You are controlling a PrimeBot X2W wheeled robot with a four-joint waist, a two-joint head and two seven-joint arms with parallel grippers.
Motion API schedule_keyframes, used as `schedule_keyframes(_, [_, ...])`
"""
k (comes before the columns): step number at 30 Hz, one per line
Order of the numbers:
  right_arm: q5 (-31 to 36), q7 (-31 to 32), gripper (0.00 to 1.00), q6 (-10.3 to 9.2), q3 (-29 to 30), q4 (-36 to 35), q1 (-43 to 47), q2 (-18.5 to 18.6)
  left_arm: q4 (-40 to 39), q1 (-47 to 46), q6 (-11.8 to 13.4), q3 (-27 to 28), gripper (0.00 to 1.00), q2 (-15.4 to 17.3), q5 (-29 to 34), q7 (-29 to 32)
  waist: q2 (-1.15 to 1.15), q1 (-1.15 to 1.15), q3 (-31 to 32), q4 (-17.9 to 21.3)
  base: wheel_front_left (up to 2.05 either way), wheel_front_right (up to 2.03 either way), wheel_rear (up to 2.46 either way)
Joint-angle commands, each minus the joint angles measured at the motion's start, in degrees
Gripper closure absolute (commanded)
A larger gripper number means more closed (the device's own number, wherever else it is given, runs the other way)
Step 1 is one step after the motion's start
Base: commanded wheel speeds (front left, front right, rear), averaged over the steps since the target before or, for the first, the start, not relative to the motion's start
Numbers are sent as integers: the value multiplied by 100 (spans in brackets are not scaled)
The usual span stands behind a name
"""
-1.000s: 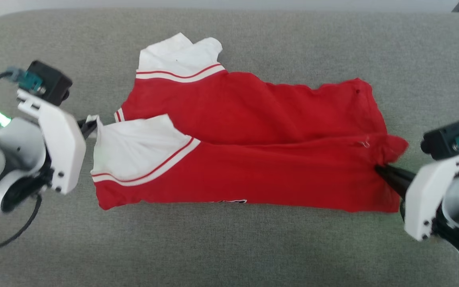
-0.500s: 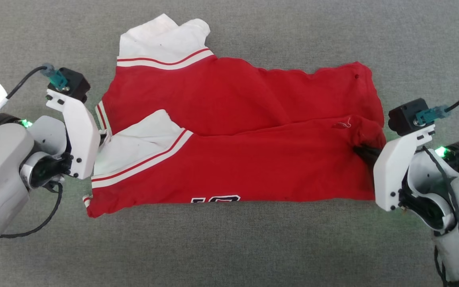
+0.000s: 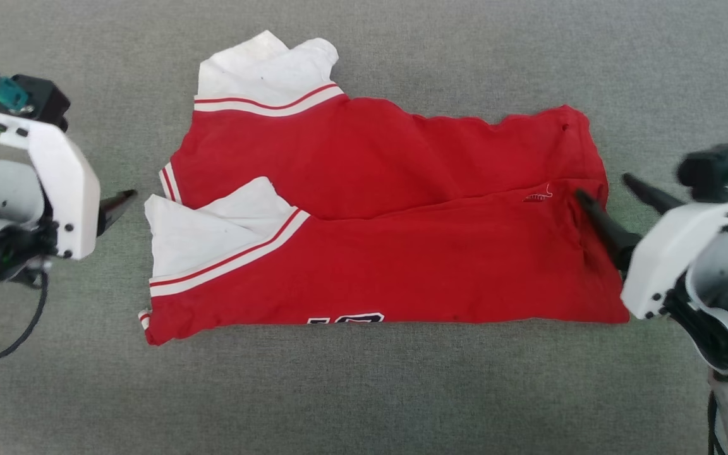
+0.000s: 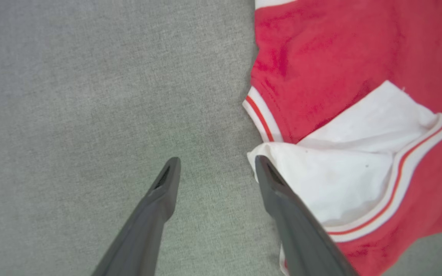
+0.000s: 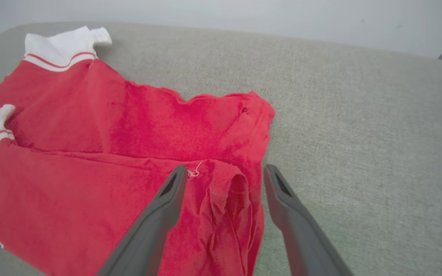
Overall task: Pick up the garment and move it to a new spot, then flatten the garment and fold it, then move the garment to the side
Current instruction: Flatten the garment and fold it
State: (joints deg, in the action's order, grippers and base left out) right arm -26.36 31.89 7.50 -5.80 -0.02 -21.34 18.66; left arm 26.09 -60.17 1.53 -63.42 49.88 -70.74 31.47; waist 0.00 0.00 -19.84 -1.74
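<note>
Left gripper [image 4: 217,161] is wide open with nothing between the fingers. It hangs over bare grey fabric right beside the near white sleeve [image 4: 340,180]. In the left wrist view one fingertip sits at the sleeve's edge, but I can't tell if it's actually touching.

Right gripper [image 5: 225,168] is spread open too, not pinching anything. It straddles the crumpled hem corner [image 5: 228,199], with one finger over red cloth and the other over the grey surface next to it.

The garment [image 3: 402,253] lies on the grey upholstered surface [image 3: 364,392] between the two grippers. It's folded lengthwise, sleeves toward the robot's left and hem toward its right. The near half is laid over the far half, and the far sleeve [image 3: 263,69] sticks out beyond the body. A sliver of black white-edged lettering [image 3: 345,318] peeks out along the near edge. There's a pale wall past the surface in the right wrist view.
</note>
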Motion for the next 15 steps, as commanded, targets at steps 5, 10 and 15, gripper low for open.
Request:
schedule_keyframes(5, [371, -519, 0, -1, 534, -635, 433, -396, -1209, 388, 644, 135, 0, 611, -236, 82, 0, 0, 70, 3, 0, 0, 0])
schedule_keyframes(10, [629, -900, 0, -1, 765, -1009, 681, -700, -2226, 826, 1191, 171, 0, 1024, -548, 128, 0, 0, 84, 57, 0, 0, 0])
schedule_keyframes(15, [947, -1227, 0, -1, 1000, -1319, 917, -1004, -3206, 1327, 1820, 107, 0, 1401, -811, 153, 0, 0, 43, 189, 0, 0, 0])
